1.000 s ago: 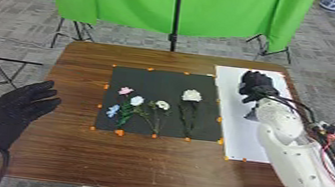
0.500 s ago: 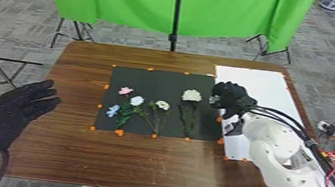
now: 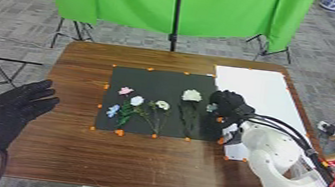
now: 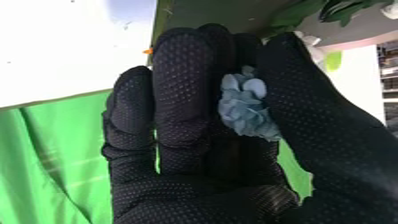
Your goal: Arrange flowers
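Right wrist view: R hand pinches lt blue flwr

Brown wooden table: black mat beside white sheet, orange tabs.

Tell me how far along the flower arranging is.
Already on the black mat: the pink flower, light-blue flower and three white flowers. The right hand holds a pale-blue ruffled flower by the mat's right edge. Left: setting it down; whether more follow, I cannot tell.
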You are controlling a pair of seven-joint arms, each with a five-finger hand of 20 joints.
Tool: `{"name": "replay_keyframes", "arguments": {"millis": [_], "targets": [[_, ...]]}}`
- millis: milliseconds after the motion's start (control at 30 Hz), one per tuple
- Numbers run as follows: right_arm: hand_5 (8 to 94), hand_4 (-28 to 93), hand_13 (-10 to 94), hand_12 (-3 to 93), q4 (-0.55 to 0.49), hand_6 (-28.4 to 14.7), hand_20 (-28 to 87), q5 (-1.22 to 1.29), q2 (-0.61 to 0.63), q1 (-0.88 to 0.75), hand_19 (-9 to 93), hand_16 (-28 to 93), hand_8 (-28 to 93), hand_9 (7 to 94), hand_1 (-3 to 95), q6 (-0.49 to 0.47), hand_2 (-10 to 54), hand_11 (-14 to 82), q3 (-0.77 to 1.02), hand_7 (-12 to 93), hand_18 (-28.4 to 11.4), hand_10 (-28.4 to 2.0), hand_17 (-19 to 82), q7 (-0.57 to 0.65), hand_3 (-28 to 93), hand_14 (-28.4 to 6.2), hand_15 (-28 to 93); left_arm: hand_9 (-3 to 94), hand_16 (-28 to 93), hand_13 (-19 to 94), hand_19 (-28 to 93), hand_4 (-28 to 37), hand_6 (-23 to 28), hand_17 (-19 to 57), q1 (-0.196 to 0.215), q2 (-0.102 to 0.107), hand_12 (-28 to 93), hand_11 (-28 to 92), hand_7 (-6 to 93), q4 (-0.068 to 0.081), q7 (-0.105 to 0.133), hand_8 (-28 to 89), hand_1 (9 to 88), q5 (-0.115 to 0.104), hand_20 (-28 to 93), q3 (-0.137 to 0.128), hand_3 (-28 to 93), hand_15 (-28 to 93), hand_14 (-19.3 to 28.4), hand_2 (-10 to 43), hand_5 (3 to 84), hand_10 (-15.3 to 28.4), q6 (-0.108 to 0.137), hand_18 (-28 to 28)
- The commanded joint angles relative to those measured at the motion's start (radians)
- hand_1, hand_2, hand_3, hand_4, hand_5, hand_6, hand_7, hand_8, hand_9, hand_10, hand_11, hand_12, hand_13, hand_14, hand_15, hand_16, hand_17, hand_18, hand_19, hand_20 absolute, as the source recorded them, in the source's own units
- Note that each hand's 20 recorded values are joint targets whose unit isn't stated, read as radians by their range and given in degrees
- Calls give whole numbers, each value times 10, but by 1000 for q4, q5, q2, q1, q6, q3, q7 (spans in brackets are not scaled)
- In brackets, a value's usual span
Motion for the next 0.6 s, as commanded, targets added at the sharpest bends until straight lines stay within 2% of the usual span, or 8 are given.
{"name": "replay_keyframes", "arguments": {"millis": [33, 233, 600], "targets": [[585, -283, 735, 445, -22, -13, 354, -5, 2, -15, 818, 311, -170, 732, 485, -40, -90, 268, 14, 590, -155, -46, 333, -3, 825, -8, 532, 372, -41, 296, 530, -252, 53, -54, 4, -5, 154, 271, 196, 7, -18, -105, 286, 1, 3, -4, 698, 429, 158, 54, 422, 124, -14, 225], [556, -283, 714, 433, -30, -19, 357, 9, -1, -15, 810, 306, -174, 699, 464, -97, -91, 274, 25, 591, -157, -47, 315, -13, 822, -10, 536, 373, -40, 295, 529, -251, 53, -54, 5, -3, 155, 270, 195, 7, -19, -105, 286, 2, 4, -9, 698, 427, 159, 54, 422, 125, -18, 225], [529, -283, 675, 422, -27, -19, 367, 27, -21, 2, 807, 276, -162, 662, 430, -124, -94, 277, 15, 553, -159, -53, 301, -17, 822, -22, 563, 373, -39, 294, 529, -249, 54, -55, 2, 4, 155, 267, 192, 11, -23, -104, 286, 0, 7, -8, 696, 424, 160, 55, 423, 126, -22, 226]]}}
